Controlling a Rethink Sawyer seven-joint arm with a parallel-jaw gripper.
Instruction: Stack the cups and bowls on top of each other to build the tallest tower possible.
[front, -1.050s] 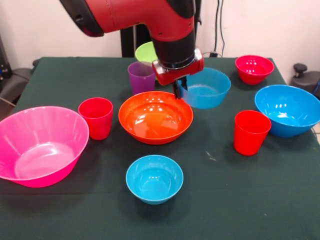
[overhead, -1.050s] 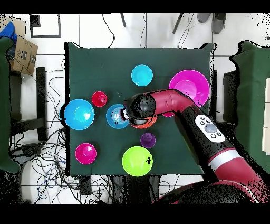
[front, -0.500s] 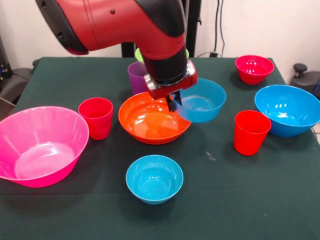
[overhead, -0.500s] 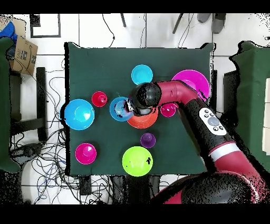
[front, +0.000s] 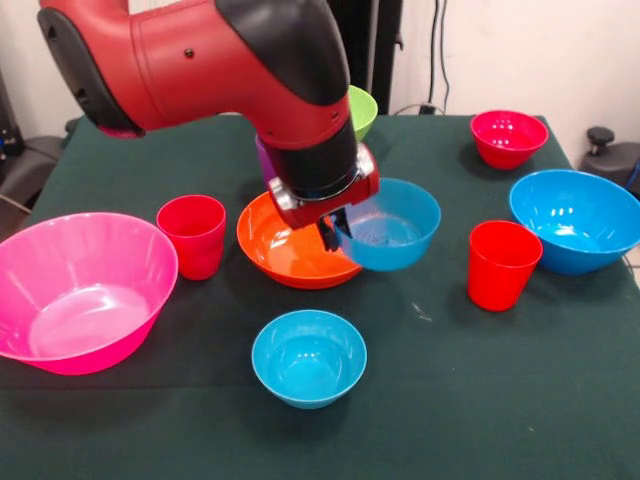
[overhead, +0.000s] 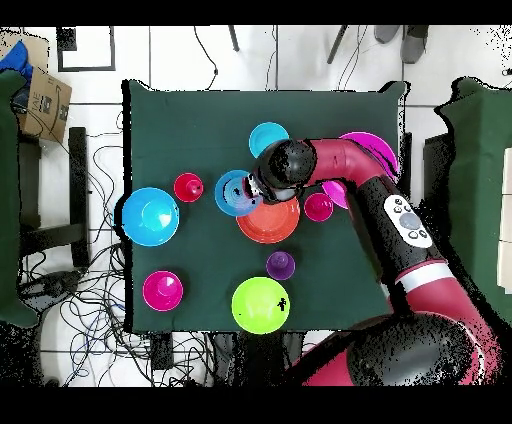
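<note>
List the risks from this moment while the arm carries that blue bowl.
1. The pincer grips the small blue bowl only by its rim, and the bowl hangs tilted, so it may slip or swing.
2. The held bowl overlaps the orange bowl edge in the front view; a low pass could knock it.
3. The red cup stands close by and could tip if clipped.
</note>
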